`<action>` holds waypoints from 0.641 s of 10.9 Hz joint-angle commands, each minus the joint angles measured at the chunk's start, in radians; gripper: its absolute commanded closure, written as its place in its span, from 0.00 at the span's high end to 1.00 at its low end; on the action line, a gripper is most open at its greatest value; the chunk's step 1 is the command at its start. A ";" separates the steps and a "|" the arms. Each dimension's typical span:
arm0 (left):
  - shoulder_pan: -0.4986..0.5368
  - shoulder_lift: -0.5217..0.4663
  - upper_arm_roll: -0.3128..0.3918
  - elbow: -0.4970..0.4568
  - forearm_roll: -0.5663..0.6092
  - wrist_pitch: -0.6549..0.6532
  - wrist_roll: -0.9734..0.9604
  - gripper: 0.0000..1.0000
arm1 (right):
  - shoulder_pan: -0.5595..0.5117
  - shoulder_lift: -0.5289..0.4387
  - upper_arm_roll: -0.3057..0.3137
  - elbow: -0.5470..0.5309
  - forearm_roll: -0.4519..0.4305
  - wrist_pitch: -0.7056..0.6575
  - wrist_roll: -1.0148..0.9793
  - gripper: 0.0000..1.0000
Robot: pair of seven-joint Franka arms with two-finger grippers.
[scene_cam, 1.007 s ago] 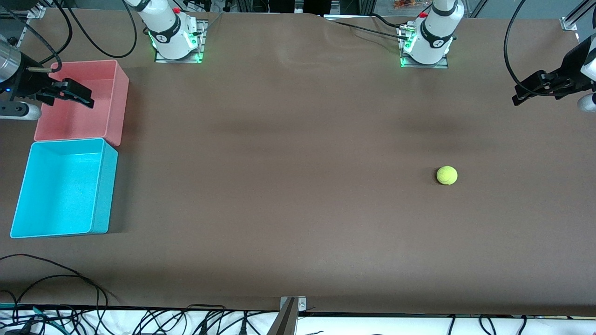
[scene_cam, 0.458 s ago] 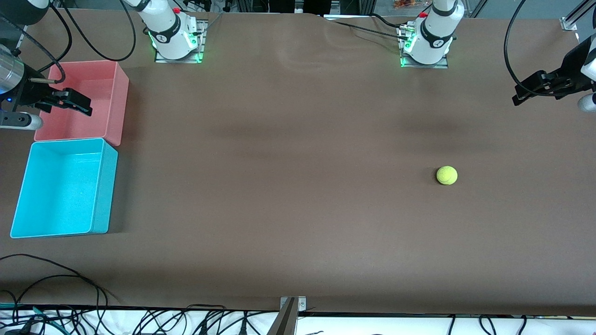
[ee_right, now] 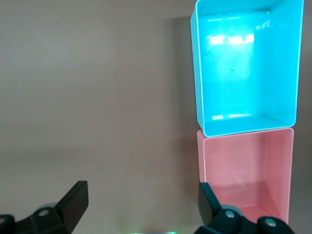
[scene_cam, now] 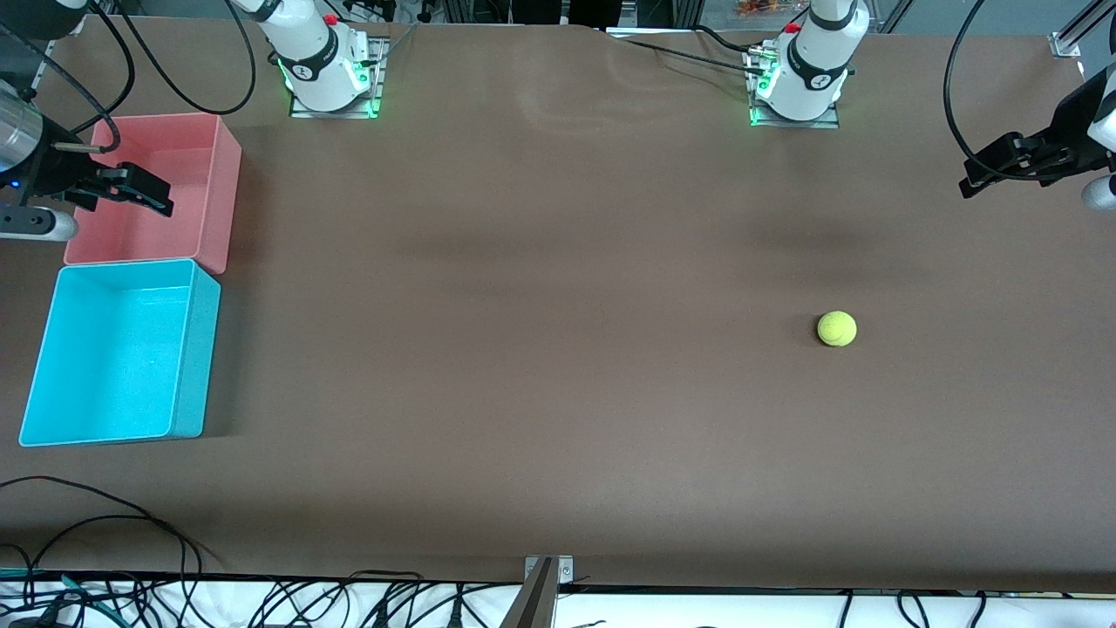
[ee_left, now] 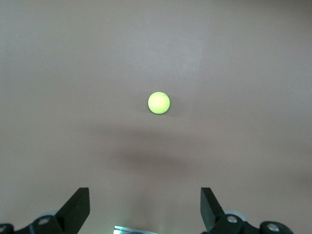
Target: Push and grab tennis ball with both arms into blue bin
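- We judge we are at the start: the small fuzzy yellow-green tennis ball (scene_cam: 837, 329) lies on the brown table, well apart from the light cyan-blue rectangular plastic bin (scene_cam: 193, 349).
- Our left gripper (scene_cam: 981, 177) hangs raised near the ball, fingers wide apart, holding nothing.
- Our right gripper (scene_cam: 144, 187) waits over the pink-red plastic bin (scene_cam: 222, 192), open and empty.
- Next, we judge, the left must descend beside the ball and push it toward the right.

The 2 arms (scene_cam: 815, 61) are glossy white with black joint bands, red buttons and green lights glowing at their bolted metal base plates. Black cables loop off them (thick ones), and each ends in black angular fingers (ee_left: 78, 209).
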 commanded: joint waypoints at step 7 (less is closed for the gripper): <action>-0.007 0.013 -0.004 0.034 -0.006 -0.023 -0.012 1.00 | -0.003 0.002 -0.001 0.054 0.020 -0.031 0.007 1.00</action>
